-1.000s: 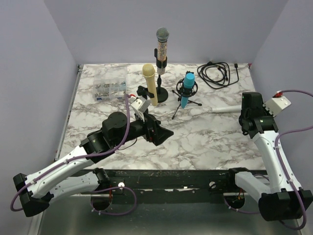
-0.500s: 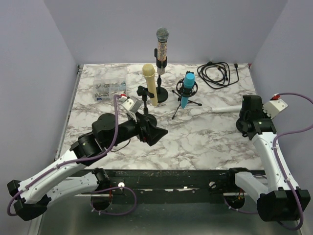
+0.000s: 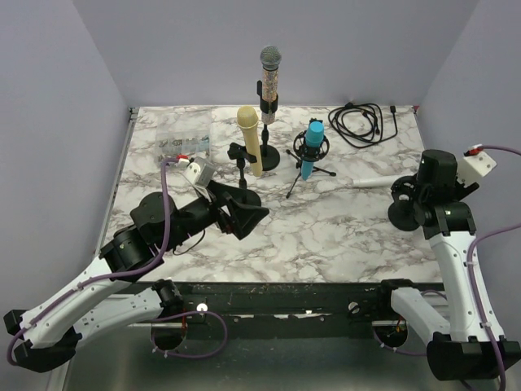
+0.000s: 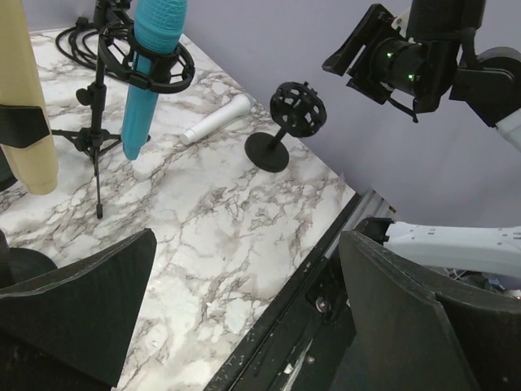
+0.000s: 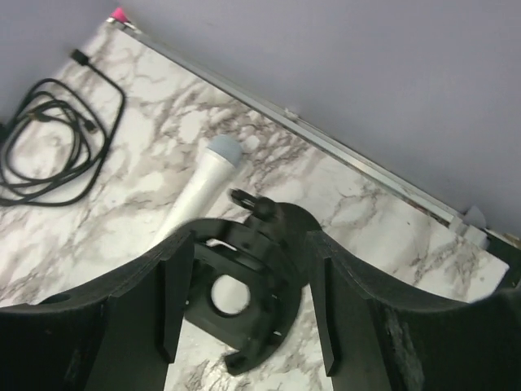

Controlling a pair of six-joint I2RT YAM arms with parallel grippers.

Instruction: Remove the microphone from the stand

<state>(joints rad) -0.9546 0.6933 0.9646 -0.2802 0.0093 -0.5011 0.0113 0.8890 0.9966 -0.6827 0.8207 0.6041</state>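
Note:
The white microphone [image 3: 374, 181] lies flat on the marble table, left of a small black stand [image 3: 404, 215] whose round cradle is empty. My right gripper [image 3: 413, 189] hovers open just above that stand. In the right wrist view the cradle ring [image 5: 273, 281] sits between the spread fingers of the right gripper [image 5: 248, 240] without touching them, and the white microphone [image 5: 203, 186] lies beyond. My left gripper [image 3: 248, 216] hangs wide open and empty over the table's front middle. In the left wrist view the left gripper [image 4: 244, 244] faces the stand [image 4: 295, 107] and microphone [image 4: 216, 120].
A gold microphone [image 3: 250, 140], a glittery one on a tall stand [image 3: 269, 81] and a blue one on a tripod [image 3: 311, 155] stand at the back centre. A coiled black cable [image 3: 362, 122] lies back right. A clear plastic box [image 3: 183, 147] sits back left.
My right gripper has opened and drawn up a little, still over the black stand. The left arm has pulled back to the left, still open.

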